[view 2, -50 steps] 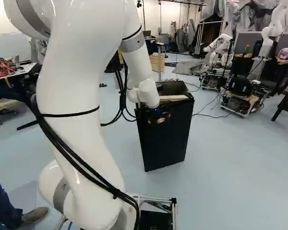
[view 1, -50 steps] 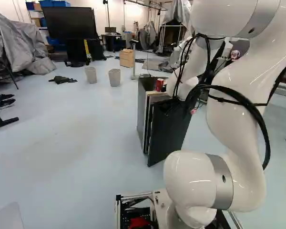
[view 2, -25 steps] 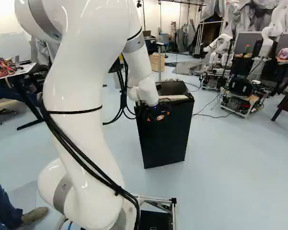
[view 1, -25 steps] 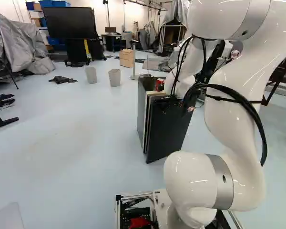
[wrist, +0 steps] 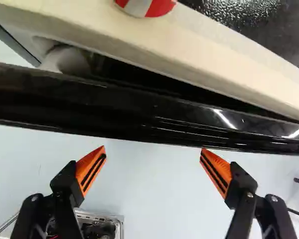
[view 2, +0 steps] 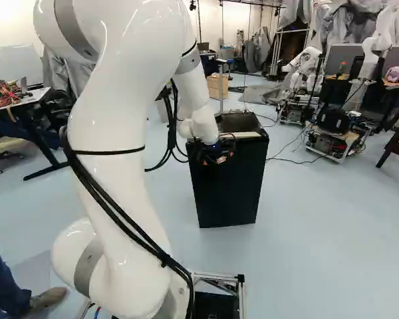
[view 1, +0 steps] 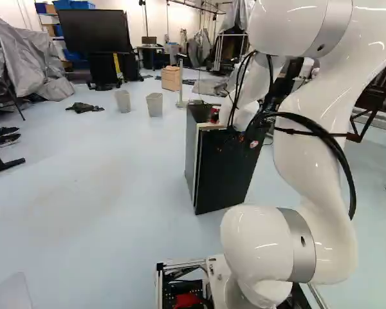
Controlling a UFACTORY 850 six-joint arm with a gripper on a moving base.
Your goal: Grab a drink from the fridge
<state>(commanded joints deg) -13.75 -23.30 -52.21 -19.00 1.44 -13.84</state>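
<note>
Orange pads (wrist: 91, 169) stand wide apart w/ nothing betw. them: gripper (wrist: 153, 148) spread. Just ahead, the black fridge door (wrist: 139, 112) runs its long top edge crosswise, approx. parallel to a line joining the tips. Then a dark gap, then the fridge (wrist: 204, 62) rim; past that, the red-and-white can (wrist: 147, 7) on top. Prob. next: push door shut, fwd.

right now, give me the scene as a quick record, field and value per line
appliance: black mini fridge, ahead of the base
door: slightly ajar, dark gap behind its edge
drink: red and white can, on the fridge's top near the front
fingers: spread wide, nothing gripped, near the door's edge
background: two bins on the floor
</note>
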